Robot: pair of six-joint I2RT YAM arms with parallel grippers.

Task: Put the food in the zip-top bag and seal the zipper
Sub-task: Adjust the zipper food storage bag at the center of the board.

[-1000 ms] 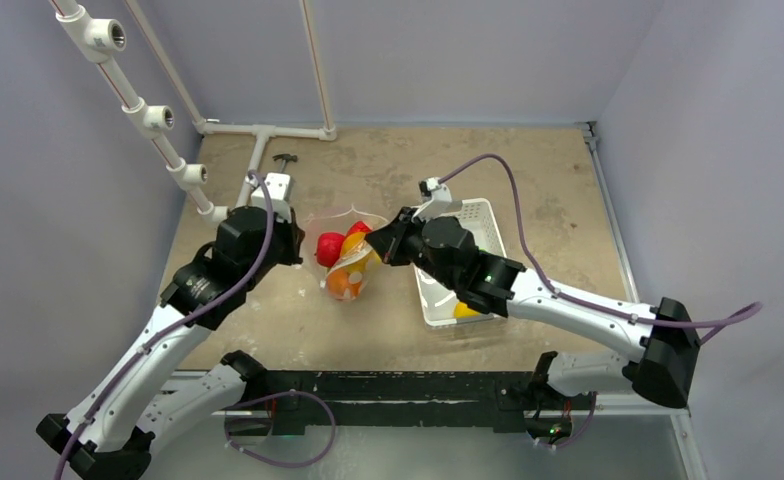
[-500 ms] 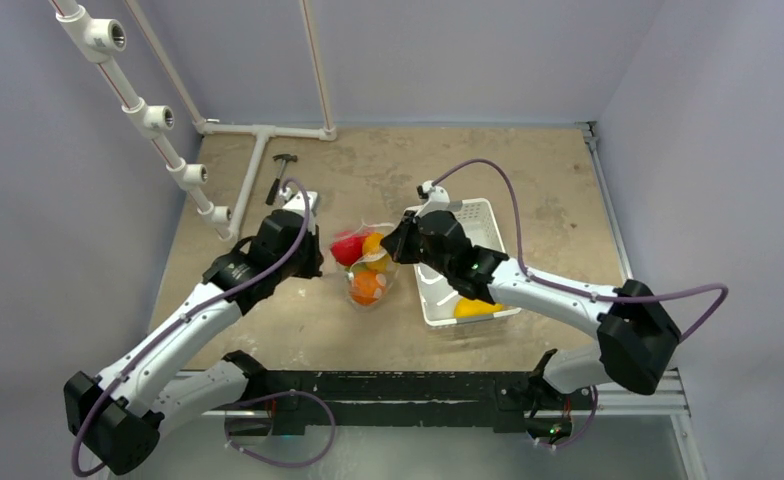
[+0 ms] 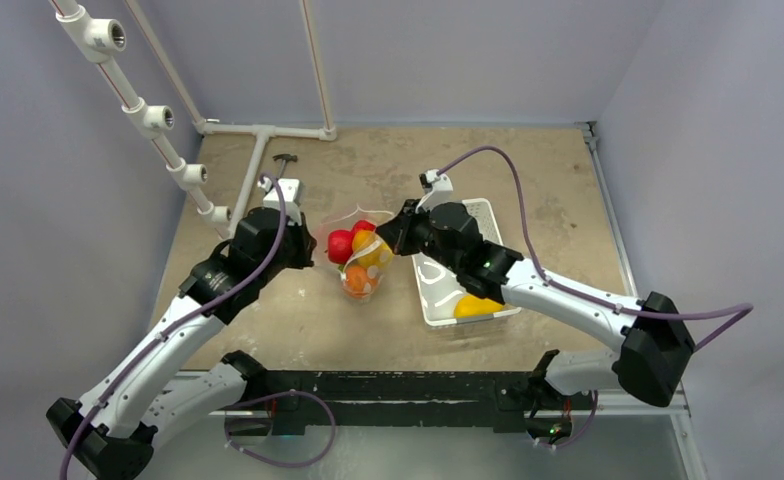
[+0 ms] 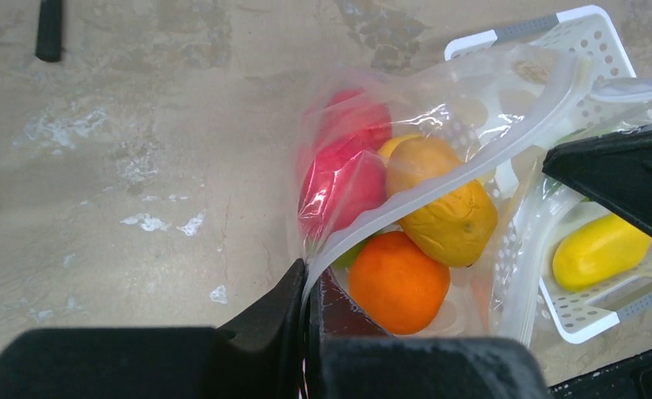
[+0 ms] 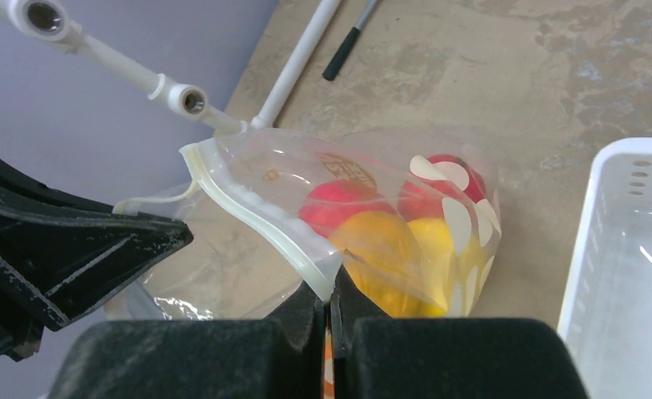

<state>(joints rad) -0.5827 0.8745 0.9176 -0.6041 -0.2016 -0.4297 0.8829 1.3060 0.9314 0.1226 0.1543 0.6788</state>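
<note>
The clear zip-top bag [image 3: 360, 258] hangs between my two grippers near the table's middle, and whether its bottom rests on the table I cannot tell. Inside lies the food: two red fruits [image 4: 343, 179], two yellow-orange ones [image 4: 443, 199] and an orange [image 4: 399, 281]. My left gripper [image 4: 308, 278] is shut on the left end of the zipper [image 4: 439, 187]. My right gripper [image 5: 329, 295] is shut on the zipper's [image 5: 256, 220] other end. The mouth gapes between them. One yellow fruit [image 4: 599, 249] lies in the white basket [image 3: 485, 208].
The basket stands just right of the bag, under my right arm. A small hammer [image 3: 284, 160] and white pipes [image 3: 258, 150] lie at the back left. A pipe rack [image 3: 148, 115] runs along the left wall. Walls close in three sides.
The left gripper swung right toward the bag, then back left. The right arm shifted a little. The bag moved with both, and both grips have held.
</note>
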